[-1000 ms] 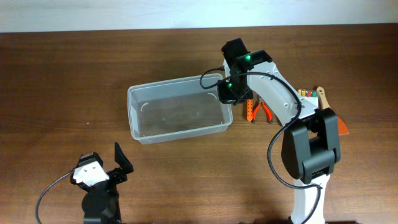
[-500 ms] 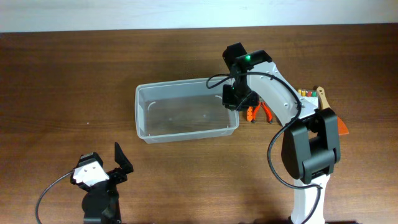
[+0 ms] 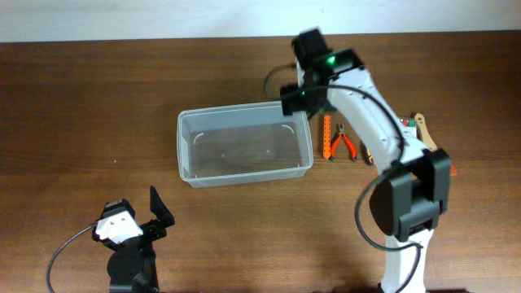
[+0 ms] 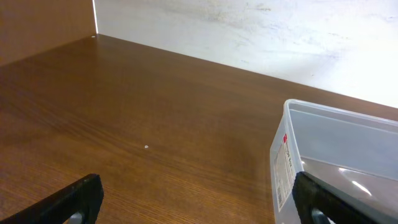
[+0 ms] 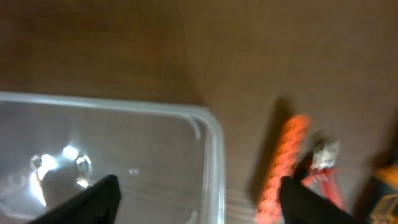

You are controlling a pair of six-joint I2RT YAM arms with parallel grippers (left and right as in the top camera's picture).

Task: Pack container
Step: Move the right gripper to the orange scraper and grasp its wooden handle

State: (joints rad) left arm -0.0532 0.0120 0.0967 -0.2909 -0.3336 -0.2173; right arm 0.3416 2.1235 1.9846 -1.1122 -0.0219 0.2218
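The container (image 3: 186, 146), a clear plastic bin, sits empty in the middle of the table. My right gripper (image 3: 295, 98) hovers over its far right corner, open, with nothing between its fingers. The right wrist view shows the container's rim (image 5: 214, 155) running between the two spread fingers of that right gripper (image 5: 202, 202). My left gripper (image 3: 155, 213) rests near the front left, open and empty. In the left wrist view the container's labelled end wall (image 4: 286, 162) stands just inside the right fingertip of my left gripper (image 4: 196, 202).
An orange ridged strip (image 3: 327, 137) and orange-handled pliers (image 3: 345, 145) lie just right of the container, blurred in the right wrist view as strip (image 5: 283, 165) and pliers (image 5: 323, 168). A wooden-handled tool (image 3: 422, 126) lies farther right.
The right gripper dragged the container to the right, then opened, let go of its rim and moved up toward the back. The left arm has not moved.
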